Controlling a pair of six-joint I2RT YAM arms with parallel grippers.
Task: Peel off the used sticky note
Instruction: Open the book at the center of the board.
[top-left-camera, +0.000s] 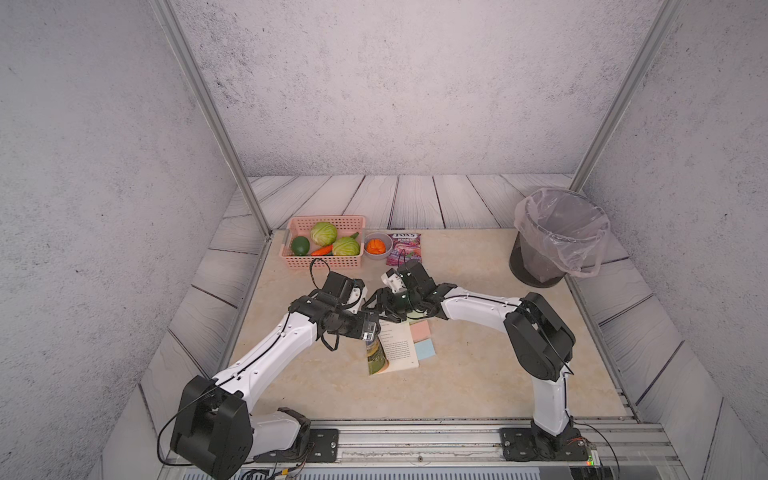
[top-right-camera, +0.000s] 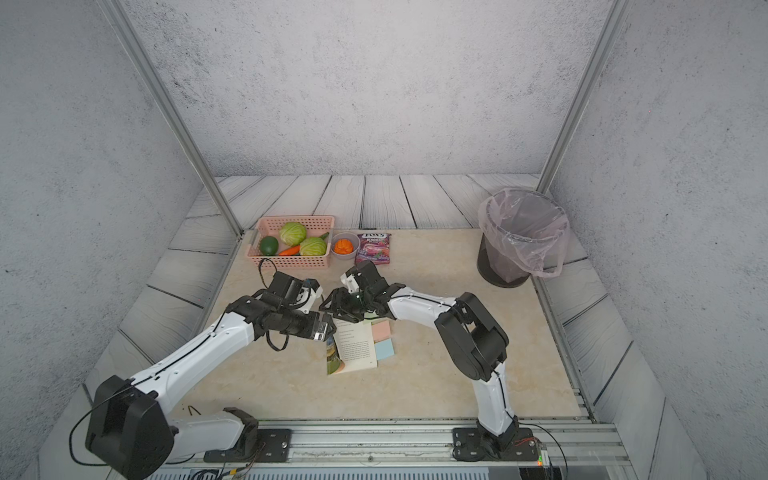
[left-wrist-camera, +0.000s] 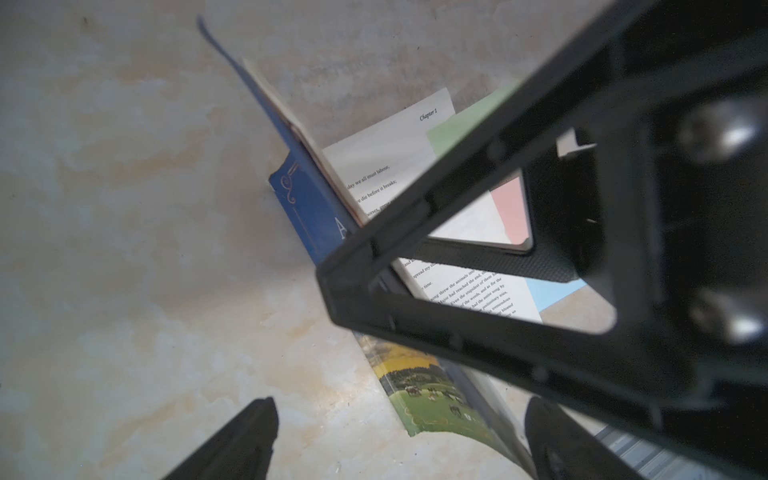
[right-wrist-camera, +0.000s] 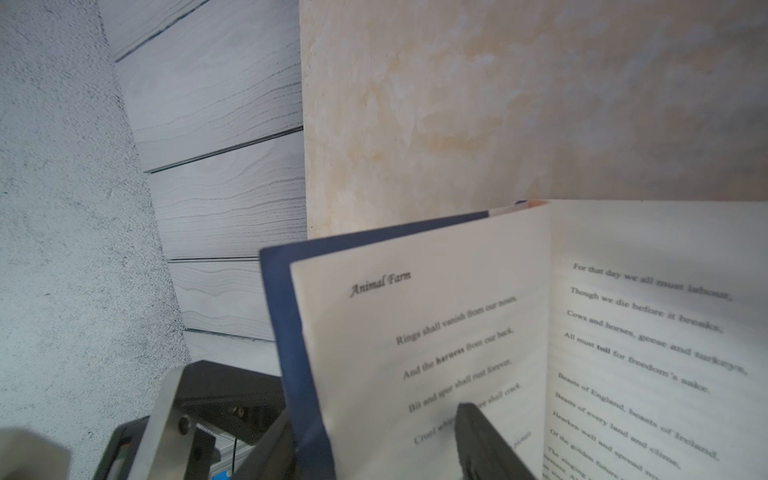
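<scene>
Finding the book (top-left-camera: 395, 351) lying open at mid-table, its left cover raised. Counting three notes poking past the right page's edge, all seemingly attached: blue note (top-left-camera: 425, 349) nearest, pink note (top-left-camera: 420, 331), green note (left-wrist-camera: 465, 120) farthest. Judging the peel as not yet begun, and not managing to tell which is the used one. Showing the left gripper (left-wrist-camera: 401, 405) with fingers spread wide by the book's left side. Resting one finger (right-wrist-camera: 478, 432) of the right gripper (top-left-camera: 386, 313) on the raised leaf; failing to tell whether gripping. Leaving the trash bin (top-left-camera: 540, 266) waiting far right.

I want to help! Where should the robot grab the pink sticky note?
Probably the free outer edge of the pink square paper sticky note, coming from the side away from the open book: that part sticks out beyond it.
</scene>
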